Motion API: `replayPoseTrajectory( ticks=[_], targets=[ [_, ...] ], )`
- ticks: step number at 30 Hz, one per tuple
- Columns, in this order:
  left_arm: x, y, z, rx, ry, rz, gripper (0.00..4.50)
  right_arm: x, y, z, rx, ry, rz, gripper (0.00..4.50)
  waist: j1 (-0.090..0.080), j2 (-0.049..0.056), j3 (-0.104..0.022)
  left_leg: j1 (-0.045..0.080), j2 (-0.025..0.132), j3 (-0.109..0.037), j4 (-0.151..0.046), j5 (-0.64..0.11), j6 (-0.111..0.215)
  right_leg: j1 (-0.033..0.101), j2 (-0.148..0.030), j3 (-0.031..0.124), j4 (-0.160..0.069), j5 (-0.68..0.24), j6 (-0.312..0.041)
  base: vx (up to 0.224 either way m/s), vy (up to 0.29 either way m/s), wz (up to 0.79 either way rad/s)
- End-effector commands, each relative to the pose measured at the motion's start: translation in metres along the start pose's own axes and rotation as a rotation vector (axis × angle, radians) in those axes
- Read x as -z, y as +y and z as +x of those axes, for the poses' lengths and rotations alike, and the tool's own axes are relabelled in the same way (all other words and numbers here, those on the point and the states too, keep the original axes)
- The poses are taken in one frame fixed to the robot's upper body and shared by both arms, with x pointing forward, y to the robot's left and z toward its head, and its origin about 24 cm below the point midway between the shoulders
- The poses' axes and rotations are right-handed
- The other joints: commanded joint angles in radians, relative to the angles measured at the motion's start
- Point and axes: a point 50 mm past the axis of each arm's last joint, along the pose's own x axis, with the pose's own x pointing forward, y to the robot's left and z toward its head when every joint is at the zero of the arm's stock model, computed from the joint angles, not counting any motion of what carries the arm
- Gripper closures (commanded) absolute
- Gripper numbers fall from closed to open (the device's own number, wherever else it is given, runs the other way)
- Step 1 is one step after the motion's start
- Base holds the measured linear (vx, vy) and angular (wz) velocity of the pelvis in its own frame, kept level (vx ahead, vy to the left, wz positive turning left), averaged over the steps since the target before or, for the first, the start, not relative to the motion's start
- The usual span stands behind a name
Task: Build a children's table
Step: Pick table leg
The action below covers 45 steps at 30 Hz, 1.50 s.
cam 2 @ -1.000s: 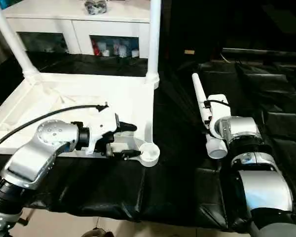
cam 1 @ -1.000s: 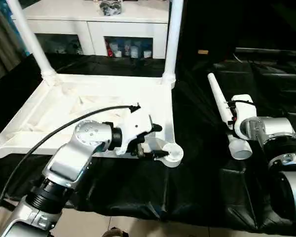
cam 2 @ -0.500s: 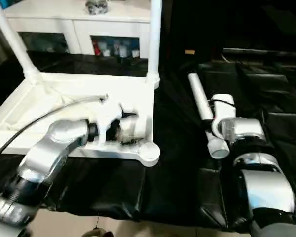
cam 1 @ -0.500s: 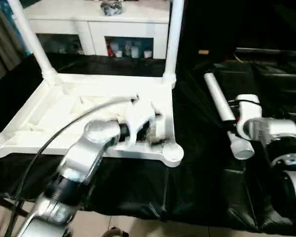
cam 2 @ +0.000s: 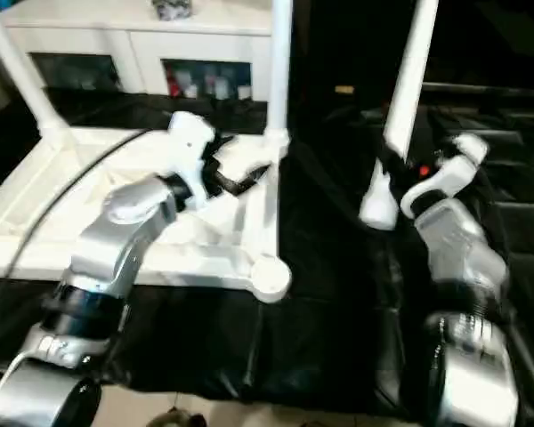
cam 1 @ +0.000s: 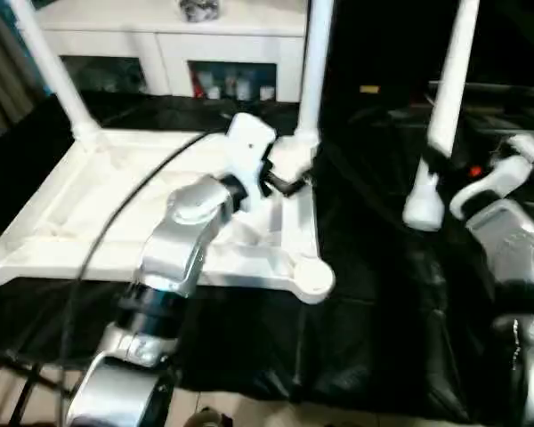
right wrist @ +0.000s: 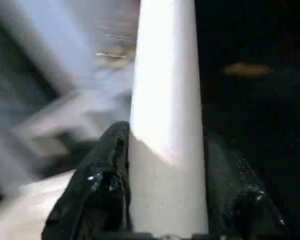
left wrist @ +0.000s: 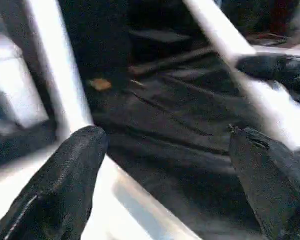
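Right jaws around upright white leg (cam 1: 447, 98)

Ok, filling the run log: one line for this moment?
right gripper: shut on leg, held upright | left gripper: open, over tabletop by far corner | near socket: empty

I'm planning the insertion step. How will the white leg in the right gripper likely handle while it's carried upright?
The leg looks stiff and probably light: a straight plastic tube. Its smooth surface may slip between the right gripper's fingers. Held near its flared lower end, the long top could sway.
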Motion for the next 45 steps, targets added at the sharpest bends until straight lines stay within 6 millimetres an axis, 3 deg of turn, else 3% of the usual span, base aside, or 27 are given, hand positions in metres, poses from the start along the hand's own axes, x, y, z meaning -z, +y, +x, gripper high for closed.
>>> replayPoseTrajectory(
  ticks=[1, 2, 3, 4, 6, 8, 13, 14, 15, 20, 22, 23, 27, 32, 33, 38, 45],
  targets=[
    [-0.014, -0.006, 0.003, 0.08, -0.04, -0.054, 0.15, -0.005, 0.025, 0.007, -0.183, -0.008, 0.017, 2.7, 0.01, -0.02, -0.087, 0.021, 0.028, -0.011, -0.046, -0.12, 0.126, 0.06, -0.04, 0.026, -0.055, -0.109, -0.243, 0.0, 0.0, 0.0],
    [-0.02, -0.009, 0.006, 0.103, -0.071, -0.124, 0.15, -0.001, 0.038, 0.003, -0.283, 0.008, 0.038, 2.7, 0.007, -0.02, -0.087, 0.015, 0.028, -0.013, -0.047, -0.11, 0.124, 0.061, -0.04, 0.024, -0.054, -0.105, -0.246, 0.0, 0.0, 0.0],
    [-0.025, -0.011, 0.01, 0.123, -0.099, -0.187, 0.15, 0.003, 0.049, -0.001, -0.369, 0.035, 0.052, 2.7, 0.018, -0.015, -0.082, 0.023, 0.031, -0.007, -0.044, -0.138, 0.111, 0.052, -0.04, 0.028, -0.062, -0.123, -0.258, 0.0, 0.0, 0.0],
    [-0.029, -0.014, 0.012, 0.142, -0.114, -0.23, 0.15, 0.006, 0.057, -0.004, -0.426, 0.055, 0.063, 2.71, 0.02, -0.017, -0.081, 0.02, 0.03, -0.009, -0.046, -0.151, 0.104, 0.055, -0.042, 0.026, -0.063, -0.148, -0.255, 0.0, 0.0, 0.0],
    [-0.036, -0.02, 0.016, 0.198, -0.148, -0.303, 0.15, 0.013, 0.067, -0.007, -0.491, 0.097, 0.074, 2.71, 0.024, -0.016, -0.075, 0.023, 0.028, -0.01, -0.051, -0.211, 0.07, 0.052, -0.047, 0.027, -0.076, -0.26, -0.221, 0.0, 0.0, 0.0],
    [-0.041, -0.025, 0.019, 0.241, -0.167, -0.356, 0.15, 0.017, 0.07, -0.008, -0.512, 0.113, 0.077, 2.71, 0.024, -0.023, -0.072, 0.024, 0.026, -0.013, -0.056, -0.236, 0.043, 0.051, -0.05, 0.027, -0.088, -0.342, -0.182, 0.0, 0.0, 0.0],
    [-0.04, -0.034, 0.019, 0.291, -0.128, -0.391, 0.15, 0.028, 0.082, -0.01, -0.574, 0.179, 0.075, 2.71, 0.022, -0.025, -0.069, 0.02, 0.026, -0.018, -0.064, -0.248, 0.018, 0.051, -0.052, 0.028, -0.097, -0.406, -0.12, 0.0, 0.0, 0.0],
    [-0.04, -0.034, 0.019, 0.292, -0.127, -0.392, 0.15, 0.028, 0.082, -0.01, -0.575, 0.181, 0.075, 2.71, 0.022, -0.025, -0.069, 0.02, 0.026, -0.018, -0.064, -0.248, 0.018, 0.051, -0.052, 0.028, -0.097, -0.406, -0.12, 0.0, 0.0, 0.0],
    [-0.039, -0.034, 0.019, 0.292, -0.125, -0.401, 0.15, 0.03, 0.084, -0.01, -0.579, 0.19, 0.074, 2.71, 0.024, -0.032, -0.07, 0.019, 0.026, -0.02, -0.065, -0.235, 0.017, 0.052, -0.054, 0.029, -0.096, -0.41, -0.108, 0.0, 0.0, 0.0],
    [-0.037, -0.029, 0.021, 0.172, -0.105, -0.416, 0.15, 0.035, 0.088, -0.004, -0.545, 0.219, 0.0, 2.71, 0.023, -0.031, -0.071, 0.017, 0.027, -0.02, -0.064, -0.227, 0.007, 0.05, -0.053, 0.03, -0.096, -0.392, -0.097, 0.0, 0.0, 0.0],
    [-0.032, -0.02, 0.023, 0.041, -0.081, -0.442, 0.41, 0.042, 0.09, 0.004, -0.48, 0.251, -0.142, 2.71, 0.021, -0.029, -0.071, 0.013, 0.027, -0.021, -0.064, -0.215, 0.0, 0.051, -0.052, 0.03, -0.091, -0.367, -0.095, 0.0, 0.0, 0.0],
    [-0.03, -0.017, 0.024, -0.002, -0.079, -0.445, 0.47, 0.044, 0.092, 0.006, -0.465, 0.258, -0.175, 2.71, 0.017, -0.033, -0.071, 0.013, 0.023, -0.021, -0.064, -0.211, -0.005, 0.052, -0.049, 0.028, -0.092, -0.365, -0.087, 0.0, 0.0, 0.0],
    [-0.025, -0.008, 0.026, -0.164, -0.08, -0.474, 0.88, 0.051, 0.103, 0.016, -0.41, 0.254, -0.262, 2.71, 0.014, -0.031, -0.073, 0.013, 0.021, -0.02, -0.064, -0.203, 0.003, 0.052, -0.047, 0.03, -0.092, -0.349, -0.083, 0.0, 0.0, 0.0],
    [-0.02, -0.001, 0.028, -0.324, -0.1, -0.523, 1.27, 0.06, 0.116, 0.027, -0.335, 0.229, -0.372, 2.71, 0.011, -0.026, -0.076, 0.015, 0.023, -0.02, -0.062, -0.185, 0.0, 0.049, -0.042, 0.032, -0.082, -0.247, -0.111, 0.0, 0.0, 0.0],
    [-0.018, 0.001, 0.028, -0.369, -0.102, -0.546, 1.31, 0.061, 0.12, 0.03, -0.309, 0.209, -0.408, 2.71, 0.012, -0.021, -0.077, 0.016, 0.022, -0.02, -0.061, -0.183, 0.002, 0.051, -0.043, 0.033, -0.078, -0.226, -0.122, 0.0, 0.0, 0.0],
    [-0.016, 0.001, 0.028, -0.413, -0.104, -0.563, 1.75, 0.06, 0.13, 0.036, -0.269, 0.154, -0.466, 2.71, 0.012, -0.018, -0.076, 0.016, 0.024, -0.021, -0.064, -0.192, 0.002, 0.052, -0.042, 0.034, -0.077, -0.209, -0.126, 0.0, 0.0, 0.0],
    [-0.017, -0.003, 0.028, -0.402, -0.123, -0.564, 2.34, 0.064, 0.141, 0.043, -0.237, 0.131, -0.552, 2.71, 0.009, -0.02, -0.073, 0.017, 0.023, -0.022, -0.068, -0.23, -0.017, 0.051, -0.043, 0.035, -0.081, -0.247, -0.104, 0.0, 0.0, 0.0]
  ],
)
